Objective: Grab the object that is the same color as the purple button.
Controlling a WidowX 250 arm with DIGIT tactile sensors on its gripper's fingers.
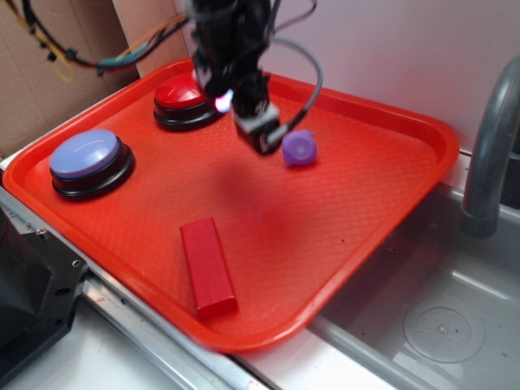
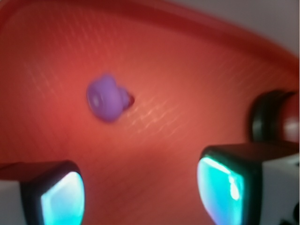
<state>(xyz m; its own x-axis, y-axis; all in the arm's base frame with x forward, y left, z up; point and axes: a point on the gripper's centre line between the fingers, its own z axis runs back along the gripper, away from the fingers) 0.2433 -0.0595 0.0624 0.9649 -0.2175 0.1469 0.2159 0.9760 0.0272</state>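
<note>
The small purple object (image 1: 299, 149) lies on the red tray (image 1: 382, 187) toward its back, dimple facing the camera. In the wrist view the purple object (image 2: 107, 98) sits ahead and left of the gap between my fingers. My gripper (image 1: 262, 134) hovers just left of it, above the tray, open with only bare tray between its cyan pads (image 2: 220, 187). The purple button (image 1: 85, 158), a lavender dome on a black base, stands at the tray's left side.
A red button (image 1: 183, 97) on a black base sits at the back left, partly behind my arm; its black base edge (image 2: 267, 117) shows at the wrist view's right. A red rectangular block (image 1: 208, 266) lies near the front. A grey sink basin (image 1: 439, 325) and a faucet (image 1: 487, 162) are to the right.
</note>
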